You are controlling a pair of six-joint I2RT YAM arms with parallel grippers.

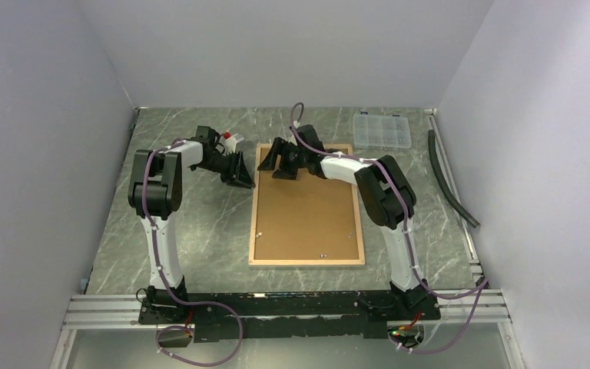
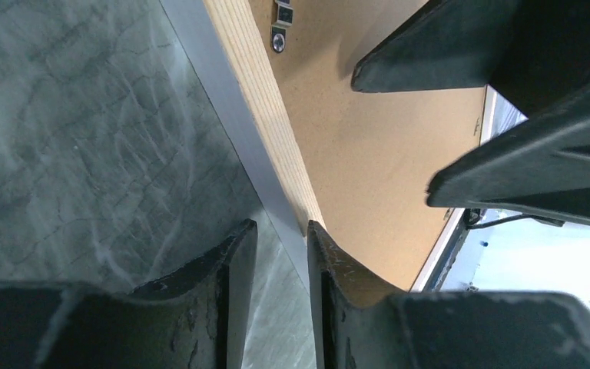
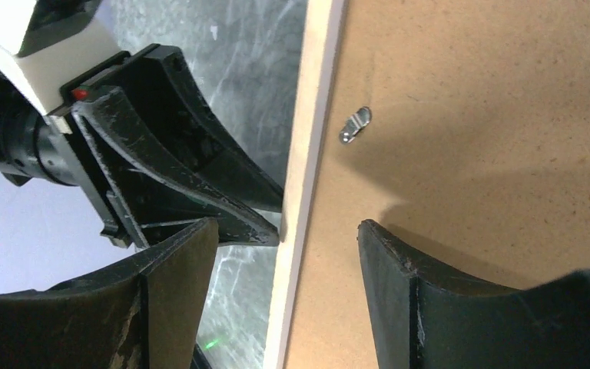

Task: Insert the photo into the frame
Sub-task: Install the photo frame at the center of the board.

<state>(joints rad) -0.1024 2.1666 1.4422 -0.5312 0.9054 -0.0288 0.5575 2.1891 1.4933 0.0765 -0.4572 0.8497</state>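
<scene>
Two arms meet at the far left corner of the frame (image 1: 307, 262), which lies back-up mid-counter (image 1: 200, 231) with the brown backing panel (image 1: 307, 207) inside its light wood rails. The left gripper (image 2: 280, 227) has its fingers only narrowly apart, tips against the outer side of the left rail, clamping nothing. The right gripper (image 3: 288, 227) stands wide apart astride that rail, one finger over the counter, the other over the panel near a small metal clip (image 3: 356, 124).

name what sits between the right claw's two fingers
The frame's light wood rail and a strip of brown backing panel; the open right claw straddles them, seen in the right wrist view.
</scene>
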